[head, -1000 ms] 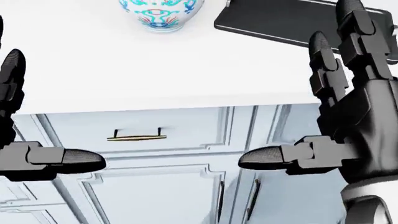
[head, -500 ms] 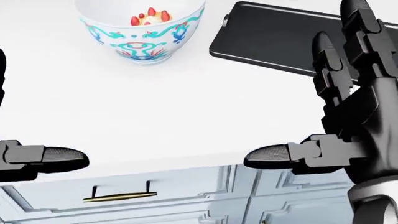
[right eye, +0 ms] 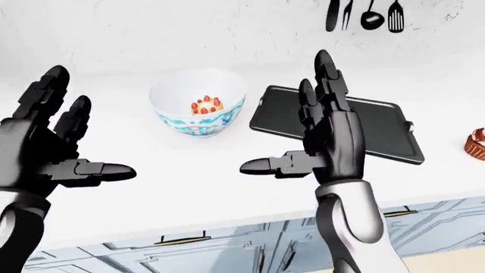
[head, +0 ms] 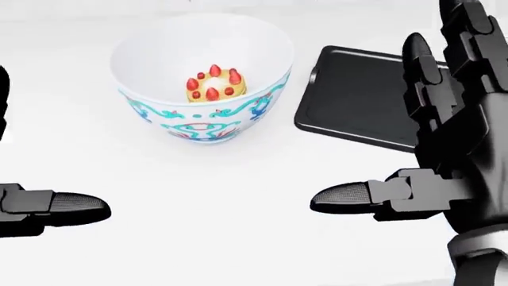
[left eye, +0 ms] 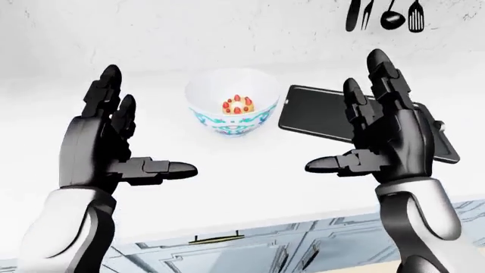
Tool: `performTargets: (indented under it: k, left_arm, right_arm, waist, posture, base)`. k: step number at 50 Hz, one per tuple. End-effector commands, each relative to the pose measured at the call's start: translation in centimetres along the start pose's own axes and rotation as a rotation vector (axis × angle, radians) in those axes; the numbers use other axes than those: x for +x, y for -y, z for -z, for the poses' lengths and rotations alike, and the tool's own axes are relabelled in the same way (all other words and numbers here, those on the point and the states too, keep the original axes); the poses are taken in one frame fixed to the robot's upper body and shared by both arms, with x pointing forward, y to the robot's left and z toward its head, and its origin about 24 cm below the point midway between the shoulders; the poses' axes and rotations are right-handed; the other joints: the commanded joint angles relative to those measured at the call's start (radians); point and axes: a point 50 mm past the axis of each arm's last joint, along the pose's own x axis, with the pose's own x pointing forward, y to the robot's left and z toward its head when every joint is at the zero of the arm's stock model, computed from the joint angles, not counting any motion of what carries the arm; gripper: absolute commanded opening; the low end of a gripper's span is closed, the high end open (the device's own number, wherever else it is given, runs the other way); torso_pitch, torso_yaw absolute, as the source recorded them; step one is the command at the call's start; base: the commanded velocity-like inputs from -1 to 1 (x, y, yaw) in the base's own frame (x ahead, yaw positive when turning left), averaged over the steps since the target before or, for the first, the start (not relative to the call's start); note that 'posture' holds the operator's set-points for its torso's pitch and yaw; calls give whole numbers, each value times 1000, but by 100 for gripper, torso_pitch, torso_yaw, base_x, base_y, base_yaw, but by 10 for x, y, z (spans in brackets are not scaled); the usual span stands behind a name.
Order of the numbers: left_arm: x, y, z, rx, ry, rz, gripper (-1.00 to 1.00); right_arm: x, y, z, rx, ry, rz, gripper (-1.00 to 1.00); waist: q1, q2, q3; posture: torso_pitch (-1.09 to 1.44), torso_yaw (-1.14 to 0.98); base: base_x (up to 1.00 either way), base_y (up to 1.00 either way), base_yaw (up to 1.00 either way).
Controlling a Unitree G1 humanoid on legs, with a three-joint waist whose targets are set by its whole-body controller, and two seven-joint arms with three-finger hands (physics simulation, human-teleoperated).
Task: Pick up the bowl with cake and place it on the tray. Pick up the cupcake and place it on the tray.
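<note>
A white bowl (head: 208, 124) with a blue and red pattern stands on the white counter (head: 238, 226). It holds a small cake (head: 214, 83) topped with red berries. A black tray (head: 357, 101) lies just right of the bowl. A brown cupcake (right eye: 477, 143) stands right of the tray, at the right edge of the right-eye view. My left hand (left eye: 152, 122) is open and empty, below and left of the bowl. My right hand (left eye: 337, 119) is open and empty over the tray's near part, right of the bowl.
Black utensils (left eye: 382, 14) hang on the white wall at the top right. Pale blue cabinet drawers with a brass handle (left eye: 216, 240) show below the counter's near edge.
The whole picture has shifted: the camera moved, so bowl and tray slid down the head view and the cabinet drawers dropped out of it. Both hands stay open and have moved forward over the counter.
</note>
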Motion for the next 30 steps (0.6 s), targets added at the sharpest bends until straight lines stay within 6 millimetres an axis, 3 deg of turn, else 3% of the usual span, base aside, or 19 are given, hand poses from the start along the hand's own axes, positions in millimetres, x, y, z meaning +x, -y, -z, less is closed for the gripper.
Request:
performTargets:
  k: [1,2,3,14,25,30]
  left_arm:
    - [-3,-1,-14,14,103,-16,100]
    - [-3,-1,-14,14,102,-15,100]
    - [-4,-1,-14,13,103,-16,100]
    - [-6,-5,-13,10,103,-21,100]
    - [-9,-10,-14,15,102,-32,100]
    - [-8,-7,-16,12,104,-28,100]
  right_arm:
    - [-1,-3,-14,-4,99,-23,100]
    - [-2,-3,-15,-3,103,-23,100]
    - [-2,-3,-16,-4,105,-23,100]
    - [8,-8,-50,-154,140,-36,100]
    - [49,-29,-101,-482,187,-86,100]
    - [69,-43,-88,-652,138,-174,100]
  waist:
    - [1,-2,14]
    - [-1,-2,-31]
    - [-2,-1,-46]
    - [-9,-5,-38]
    - [-8,-1,-19]
    - [-9,3,-10]
  posture:
    - [0,0]
    - [0,0]
    - [0,0]
    - [0,0]
    - [0,0]
    - [0,0]
  base:
    - [0,0,0]
    - [0,0,0]
    - [0,0,0]
    - [0,0,0]
    - [0,0,0]
    - [0,0,0]
